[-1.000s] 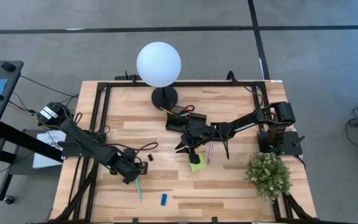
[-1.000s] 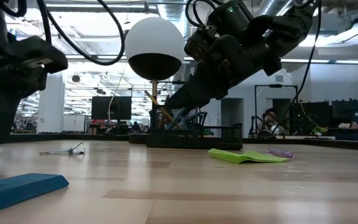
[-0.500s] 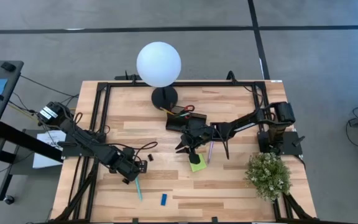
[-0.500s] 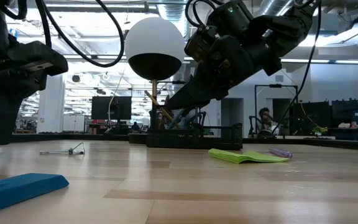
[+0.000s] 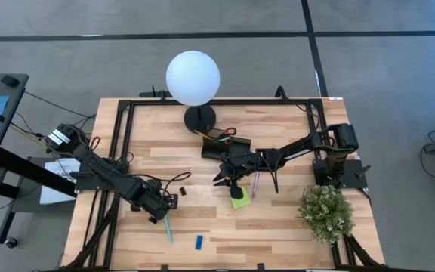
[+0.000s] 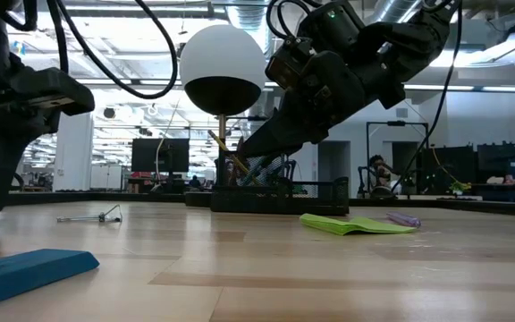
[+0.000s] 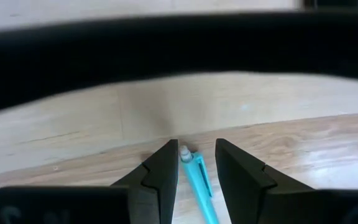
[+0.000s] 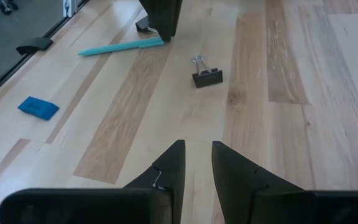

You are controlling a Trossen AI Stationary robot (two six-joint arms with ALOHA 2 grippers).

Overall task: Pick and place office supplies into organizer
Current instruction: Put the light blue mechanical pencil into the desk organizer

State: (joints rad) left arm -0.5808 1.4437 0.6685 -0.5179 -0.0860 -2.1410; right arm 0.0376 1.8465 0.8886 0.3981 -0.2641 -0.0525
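Observation:
A light-blue pen (image 5: 168, 227) lies flat on the wood table near the front left. My left gripper (image 5: 160, 212) is low over its far end. In the left wrist view my left gripper (image 7: 194, 149) is open, with a finger on each side of the pen's end (image 7: 184, 152); I cannot tell whether they touch it. My right gripper (image 5: 229, 179) hangs open and empty above the table, beside the lime-green sticky pad (image 5: 239, 199). The black organizer (image 5: 221, 145) holds red-handled scissors (image 5: 229, 131) and a pencil. A black clip (image 5: 181, 191) and a blue eraser (image 5: 199, 242) lie on the table.
A white globe lamp (image 5: 192, 78) on a round black base stands behind the organizer. A potted plant (image 5: 326, 213) sits at the front right. A purple pen (image 5: 254, 183) lies beside the sticky pad. Black frame rails run along the table's edges.
My left gripper has moved a little sideways near the light-blue pen. The pen and the other things lie as before.

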